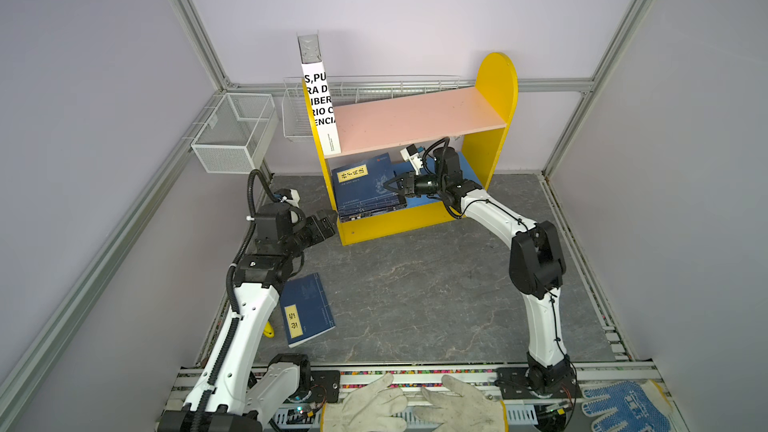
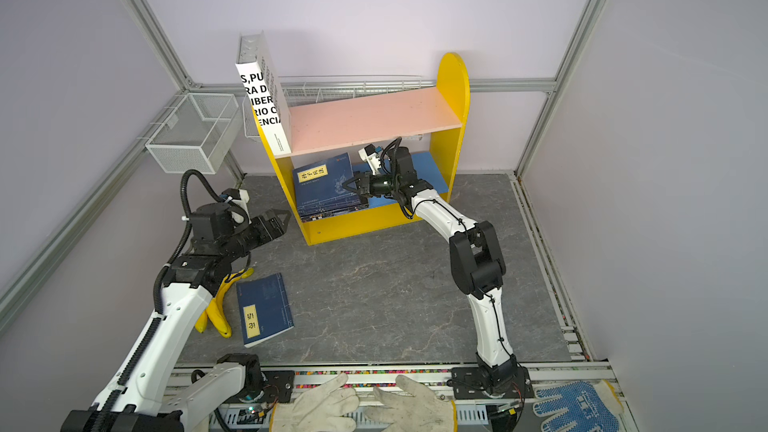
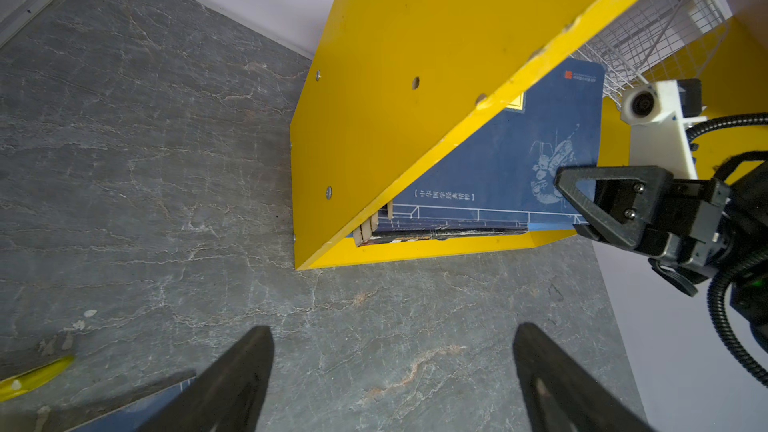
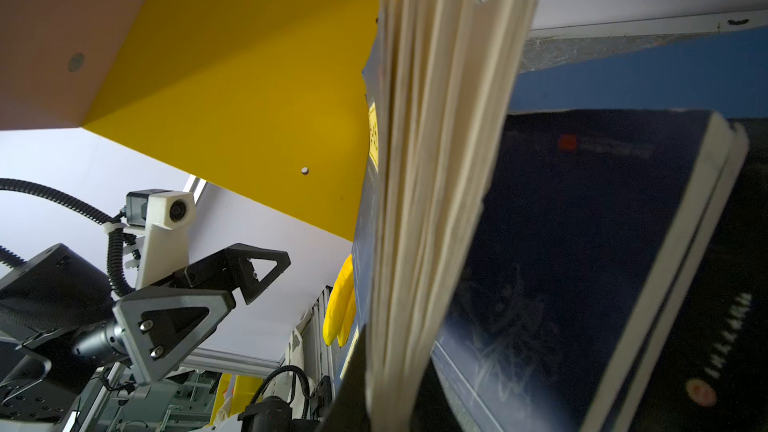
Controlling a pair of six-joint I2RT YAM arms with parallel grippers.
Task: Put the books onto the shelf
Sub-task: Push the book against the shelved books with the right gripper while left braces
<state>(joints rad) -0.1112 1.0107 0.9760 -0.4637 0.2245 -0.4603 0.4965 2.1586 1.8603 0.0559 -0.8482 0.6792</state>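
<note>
The yellow shelf (image 1: 494, 89) (image 2: 453, 89) has a pink upper board and a blue lower board. A large white book (image 1: 320, 105) (image 2: 264, 105) stands upright at the pink board's left end. A stack of navy books (image 1: 365, 189) (image 2: 326, 187) (image 3: 498, 151) lies on the lower board. My right gripper (image 1: 388, 185) (image 2: 347, 184) (image 4: 390, 388) reaches into that tier, shut on the top navy book's page edge (image 4: 415, 201). My left gripper (image 1: 331, 218) (image 2: 282, 218) (image 3: 392, 332) hangs open and empty over the table beside the shelf's left foot. Another navy book (image 1: 307, 309) (image 2: 264, 309) lies flat by the left arm.
Bananas (image 2: 220, 305) lie under the left arm beside the loose book. White wire baskets (image 1: 235, 130) hang on the back wall left of and behind the shelf. White gloves (image 1: 415, 405) and a blue dotted glove (image 1: 623, 405) lie on the front rail.
</note>
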